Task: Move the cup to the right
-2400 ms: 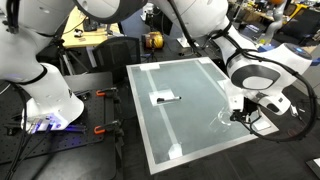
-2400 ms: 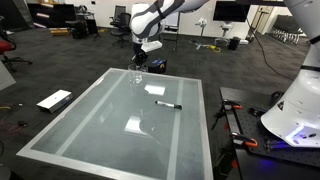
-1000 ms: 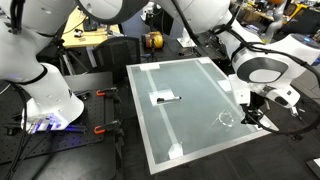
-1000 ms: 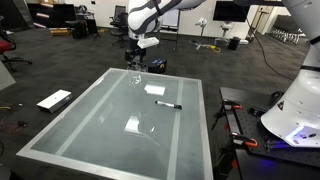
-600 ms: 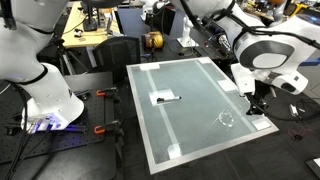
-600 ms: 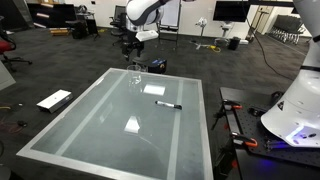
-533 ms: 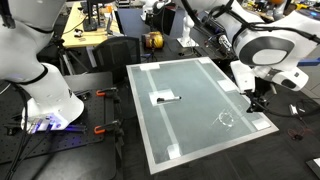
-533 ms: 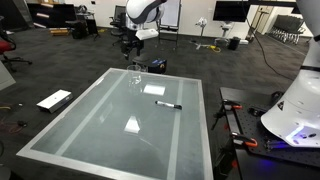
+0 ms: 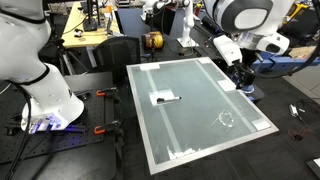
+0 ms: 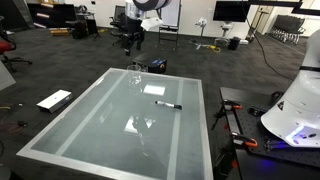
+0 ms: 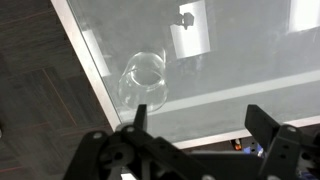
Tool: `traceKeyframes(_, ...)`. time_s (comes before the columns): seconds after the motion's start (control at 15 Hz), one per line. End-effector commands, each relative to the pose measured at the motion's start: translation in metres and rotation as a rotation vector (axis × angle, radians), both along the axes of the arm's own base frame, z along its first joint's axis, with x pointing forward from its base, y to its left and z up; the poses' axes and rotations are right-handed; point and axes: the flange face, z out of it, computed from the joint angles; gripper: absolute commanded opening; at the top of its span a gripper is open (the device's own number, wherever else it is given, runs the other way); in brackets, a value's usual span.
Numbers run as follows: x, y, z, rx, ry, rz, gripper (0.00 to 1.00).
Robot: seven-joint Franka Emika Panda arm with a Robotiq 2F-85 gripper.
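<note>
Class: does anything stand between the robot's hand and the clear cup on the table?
Nothing visible does. The hand hangs open above the cup, only air between them. The marker lies apart, nearer the middle of the table.

Cup: a clear rim near a table corner, its walls and base outline visible in the wrist view. Wrist view: gripper body cut off by lower edge; jaws dark, detail lost.

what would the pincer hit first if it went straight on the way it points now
Probably the glass tabletop near its edge. In the wrist view, that fills the gap between the open pincer's tips, and the cup sits off to one side. Depth is unclear.
</note>
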Motion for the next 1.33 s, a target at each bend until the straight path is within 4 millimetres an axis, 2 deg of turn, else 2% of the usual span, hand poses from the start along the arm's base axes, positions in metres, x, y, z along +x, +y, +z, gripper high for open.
traceKeyframes(0.0,-0.042,0.033,0.013,-0.032,-0.016,0.055,1.00)
traceKeyframes(0.4,-0.078,0.077,0.006,-0.032,-0.046,0.100,1.00)
traceKeyframes(0.73,-0.092,0.105,-0.020,-0.011,-0.075,0.126,1.00)
traceKeyframes(0.8,-0.079,0.095,-0.019,-0.016,-0.052,0.134,1.00)
traceKeyframes(1.0,-0.084,0.104,-0.028,-0.013,-0.052,0.149,1.00)
traceKeyframes(1.27,-0.084,0.104,-0.027,-0.013,-0.053,0.148,1.00)
